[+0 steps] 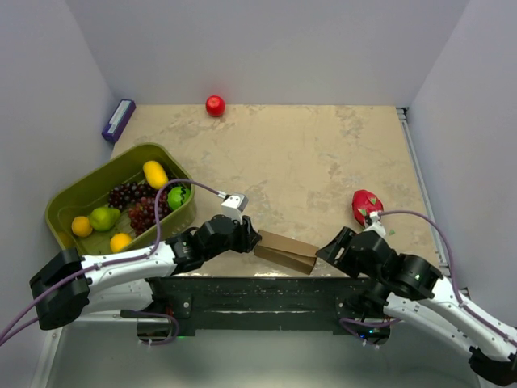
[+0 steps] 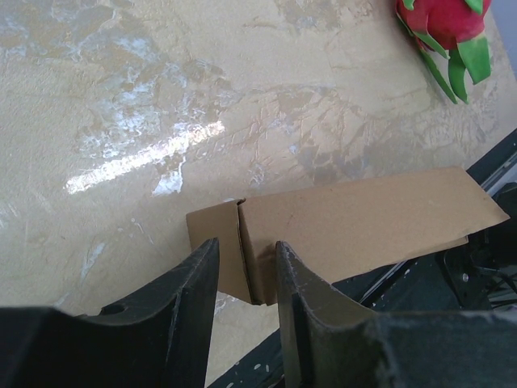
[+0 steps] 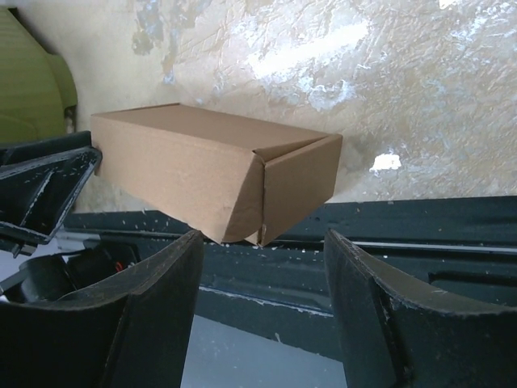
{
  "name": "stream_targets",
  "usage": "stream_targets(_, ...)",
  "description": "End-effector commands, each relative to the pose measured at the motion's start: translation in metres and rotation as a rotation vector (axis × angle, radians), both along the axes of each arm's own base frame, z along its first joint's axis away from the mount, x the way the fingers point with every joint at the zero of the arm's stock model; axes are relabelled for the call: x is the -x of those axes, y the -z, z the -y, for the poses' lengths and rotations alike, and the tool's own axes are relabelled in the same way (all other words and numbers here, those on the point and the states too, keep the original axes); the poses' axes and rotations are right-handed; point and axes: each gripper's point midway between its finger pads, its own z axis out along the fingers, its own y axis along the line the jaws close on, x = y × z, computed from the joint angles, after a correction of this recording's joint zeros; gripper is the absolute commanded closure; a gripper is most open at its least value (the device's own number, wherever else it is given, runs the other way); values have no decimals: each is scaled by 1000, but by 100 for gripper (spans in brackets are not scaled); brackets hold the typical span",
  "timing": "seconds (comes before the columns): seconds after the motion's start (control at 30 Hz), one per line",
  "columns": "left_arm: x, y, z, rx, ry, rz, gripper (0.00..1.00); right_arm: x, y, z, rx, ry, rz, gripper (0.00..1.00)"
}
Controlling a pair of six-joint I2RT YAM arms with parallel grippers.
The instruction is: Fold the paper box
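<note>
The paper box (image 1: 287, 250) is a slim brown cardboard box with its flaps folded in, lying slantwise by the table's near edge between both arms. My left gripper (image 1: 249, 238) is at its left end. In the left wrist view the box (image 2: 355, 218) lies just past the left gripper (image 2: 246, 246), whose jaws stand part open astride the end corner with nothing clamped. My right gripper (image 1: 329, 249) is a little off the right end. The right wrist view shows the box (image 3: 194, 170) beyond the part-open right gripper (image 3: 262, 238), not touching it.
An olive-green basket (image 1: 60, 202) of fruit stands at the left. A dragon fruit (image 1: 366, 206) lies right of centre, a red apple (image 1: 215, 106) at the back wall, and a purple block (image 1: 118, 120) at the back left. A dark rail (image 1: 250, 291) runs along the near edge.
</note>
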Motion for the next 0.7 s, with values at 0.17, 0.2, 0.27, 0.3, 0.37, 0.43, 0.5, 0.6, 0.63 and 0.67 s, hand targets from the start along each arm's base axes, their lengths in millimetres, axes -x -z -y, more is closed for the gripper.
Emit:
stream_targets(0.17,17,47,-29,-164,9,-93,63,-7,6,-5,16,14,-5,37)
stream_targets(0.2,18,47,-30,-167,10,-93,63,-5,9,-3,21,16,-12,38)
stream_targets(0.27,17,46,-29,-164,10,-91,64,-3,13,-1,23,21,-20,41)
stream_targets(0.3,17,48,-30,-168,10,-94,64,-2,14,0,18,21,-22,44)
stream_targets(0.37,17,47,-30,-168,10,-94,64,1,20,1,17,20,-37,46)
stream_targets(0.43,17,47,-30,-167,9,-94,64,3,28,1,24,14,-51,48)
stream_targets(0.5,17,47,-29,-167,12,-93,64,6,33,-1,22,5,-70,53)
stream_targets(0.6,17,46,-29,-166,12,-92,65,10,43,1,45,-2,-98,55)
stream_targets(0.63,17,47,-29,-167,12,-93,65,11,46,3,60,0,-104,55)
stream_targets(0.67,17,47,-29,-167,12,-93,65,12,48,5,73,0,-111,55)
